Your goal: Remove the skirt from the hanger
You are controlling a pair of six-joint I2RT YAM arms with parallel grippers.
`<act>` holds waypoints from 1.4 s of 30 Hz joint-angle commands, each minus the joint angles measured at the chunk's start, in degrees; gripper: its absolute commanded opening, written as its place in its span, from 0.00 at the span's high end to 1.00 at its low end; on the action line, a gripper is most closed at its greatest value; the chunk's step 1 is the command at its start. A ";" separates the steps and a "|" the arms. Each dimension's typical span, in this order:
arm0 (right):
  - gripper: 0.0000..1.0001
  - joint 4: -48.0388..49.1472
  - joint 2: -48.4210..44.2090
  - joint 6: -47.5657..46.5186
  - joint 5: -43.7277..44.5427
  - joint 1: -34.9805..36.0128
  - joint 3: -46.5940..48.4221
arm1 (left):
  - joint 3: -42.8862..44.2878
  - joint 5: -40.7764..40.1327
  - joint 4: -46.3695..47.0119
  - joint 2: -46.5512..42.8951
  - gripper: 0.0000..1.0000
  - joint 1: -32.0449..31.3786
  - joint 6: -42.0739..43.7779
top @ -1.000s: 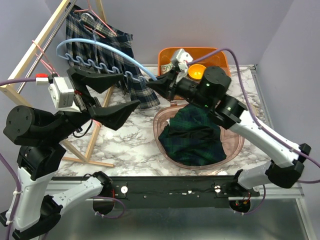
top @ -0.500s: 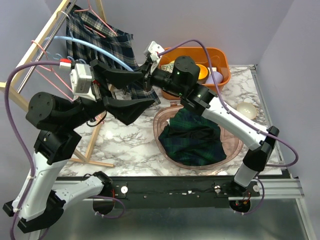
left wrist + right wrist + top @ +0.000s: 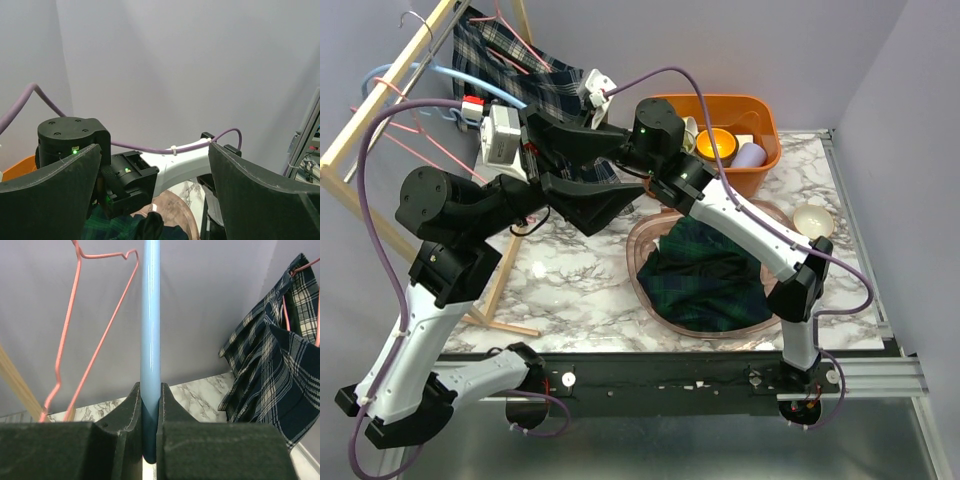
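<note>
A dark green plaid skirt (image 3: 705, 270) lies bunched in the pink basin (image 3: 645, 240), off any hanger; its edge (image 3: 112, 227) shows low in the left wrist view. My right gripper (image 3: 150, 405) is shut on the bare light-blue hanger (image 3: 150, 315), whose curved arm (image 3: 440, 72) reaches up to the wooden rack (image 3: 380, 100). In the top view my left arm's upper finger mostly hides that gripper. My left gripper (image 3: 628, 167) hangs open above the table. Nothing is held between its fingers, and the right arm's wrist (image 3: 75, 145) shows beyond them.
A lighter plaid skirt (image 3: 535, 80) hangs on the rack from a pink hanger (image 3: 300, 270). Empty pink wire hangers (image 3: 95, 315) hang beside the blue one. An orange bin (image 3: 765, 150) with small dishes stands at the back. A white bowl (image 3: 812, 218) sits at the right.
My right arm has swung the blue hanger sideways to the rack. My left arm has moved alongside it, still open. The white bowl has come into view.
</note>
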 commanded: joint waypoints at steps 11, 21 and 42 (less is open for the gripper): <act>0.99 -3.64 1.85 0.93 0.61 0.12 5.40 | -0.16 -1.15 -0.14 -0.32 0.01 -0.27 0.45; 0.82 -3.22 -2.44 3.65 4.65 0.03 -1.26 | 1.94 -11.78 -7.88 0.65 0.01 -0.19 5.20; 0.16 -8.57 -16.53 -0.30 18.27 -1.55 -11.58 | 6.25 -45.02 -18.95 -1.28 0.02 -0.27 12.76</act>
